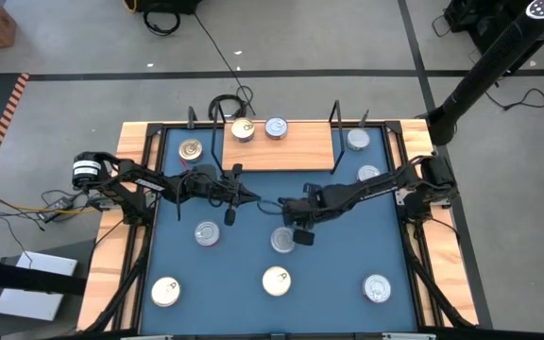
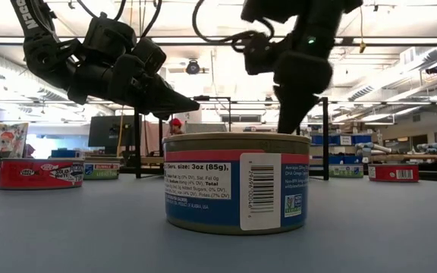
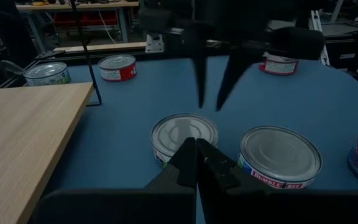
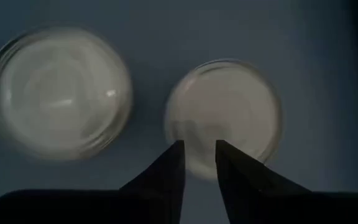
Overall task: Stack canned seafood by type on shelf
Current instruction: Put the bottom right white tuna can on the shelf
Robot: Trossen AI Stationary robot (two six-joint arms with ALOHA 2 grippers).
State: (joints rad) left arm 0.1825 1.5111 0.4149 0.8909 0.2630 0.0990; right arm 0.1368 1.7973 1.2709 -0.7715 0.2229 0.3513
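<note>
The right gripper [image 1: 285, 210], jaws slightly spread, hovers above a silver-topped round tin [image 1: 282, 240] on the blue table [image 1: 338, 264], in front of the light-wood shelf [image 1: 291, 149]. The left gripper [image 1: 253, 198], jaws pressed together, waits beside it.

From my remote station I see a blue table [image 1: 338, 283] framed in light wood. The shelf [image 1: 281, 151] is pale wood with black wire ends. Most tins show silver lids, e.g. [image 1: 377, 288]; two show gold lids [image 1: 191, 149] and [image 1: 243, 130]. The nearest can [image 2: 237, 181] carries a blue, white and red label with a black barcode. A far tin [image 2: 40, 173] is red-sided. Another silver-topped tin [image 3: 279, 157] has a label with red lettering and green and blue patches. Both arms are black.
</note>
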